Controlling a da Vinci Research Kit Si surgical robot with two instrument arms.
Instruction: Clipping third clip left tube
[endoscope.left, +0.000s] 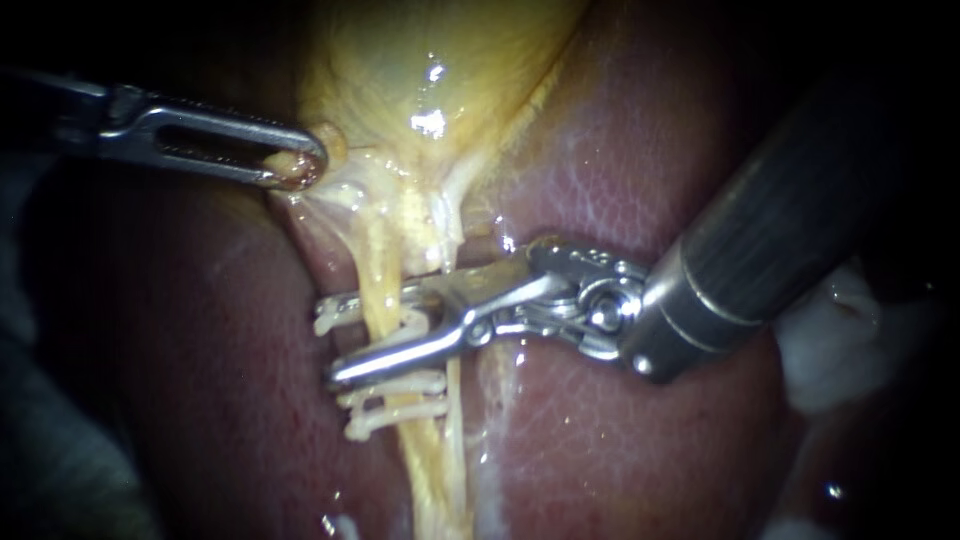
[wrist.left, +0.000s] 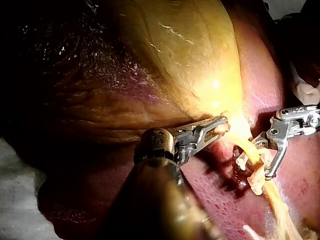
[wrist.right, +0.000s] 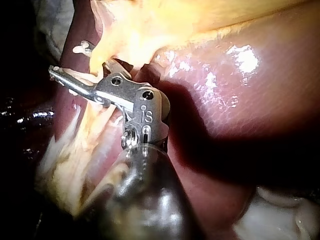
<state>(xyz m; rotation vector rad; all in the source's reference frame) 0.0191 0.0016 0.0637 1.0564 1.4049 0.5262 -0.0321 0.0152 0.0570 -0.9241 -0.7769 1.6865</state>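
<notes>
A thick yellow tube, the left tube (endoscope.left: 377, 285), runs down from the gallbladder (endoscope.left: 440, 60) over the liver (endoscope.left: 620, 180). Two white clips (endoscope.left: 395, 398) sit across it lower down. My right instrument (endoscope.left: 330, 342) comes in from the upper right; its jaws stand astride the tube just above those clips, one jaw on each side, holding a white clip (endoscope.left: 405, 325) around it. My left instrument (endoscope.left: 300, 168) is shut on a bit of tissue at the gallbladder's lower edge and holds it up to the left. The left wrist view shows the same grip of my left instrument (wrist.left: 220, 125).
A thinner pale tube (endoscope.left: 455, 400) runs just right of the clipped one. Smooth white tissue lies at the right, behind the right instrument's shaft. Red-brown liver surrounds both tubes.
</notes>
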